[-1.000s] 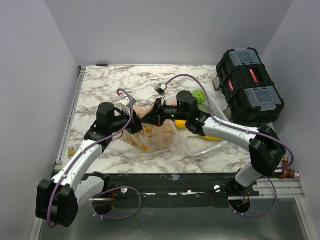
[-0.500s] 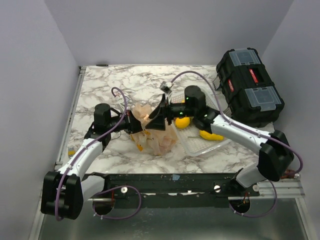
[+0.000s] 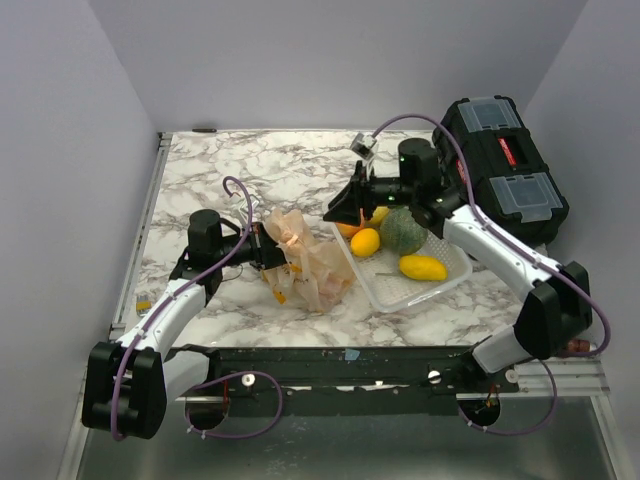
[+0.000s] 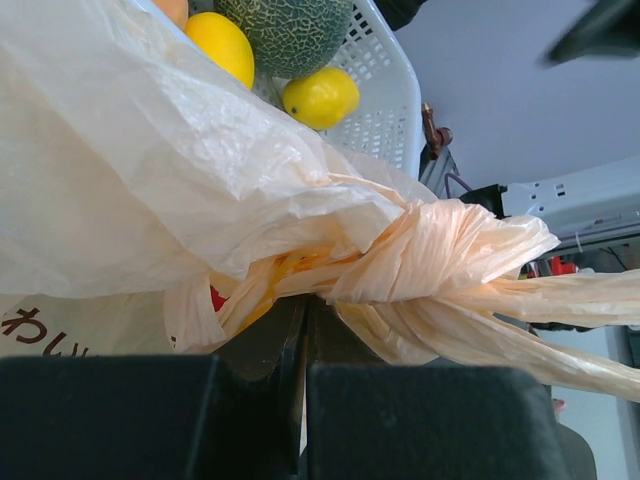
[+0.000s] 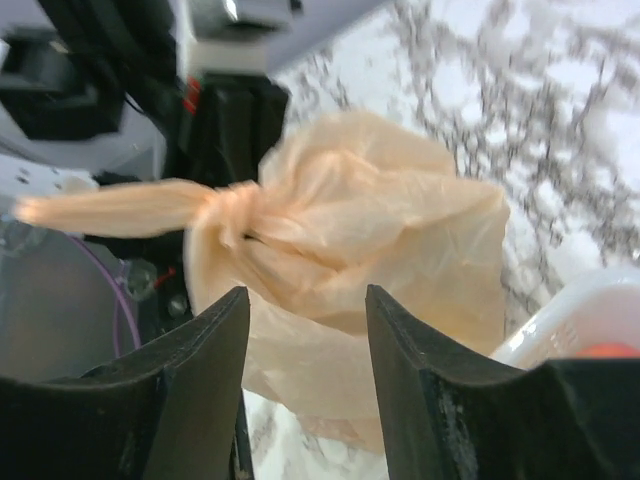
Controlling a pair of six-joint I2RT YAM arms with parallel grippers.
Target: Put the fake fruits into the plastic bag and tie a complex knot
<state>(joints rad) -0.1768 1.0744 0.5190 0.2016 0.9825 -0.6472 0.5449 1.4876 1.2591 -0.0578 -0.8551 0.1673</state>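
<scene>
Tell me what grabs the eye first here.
The peach plastic bag at the centre of the table, its neck twisted into a fat knot, with the left fingers shut on the bag. To its right a white basket holds a green melon and yellow fruit; the right fingers hang open near its far left corner.

A white lattice basket sits right of centre on the marble-patterned table. A black toolbox with clear lid compartments and red latches stands at the far right, just beyond the basket. Plain grey walls enclose the table on three sides.
</scene>
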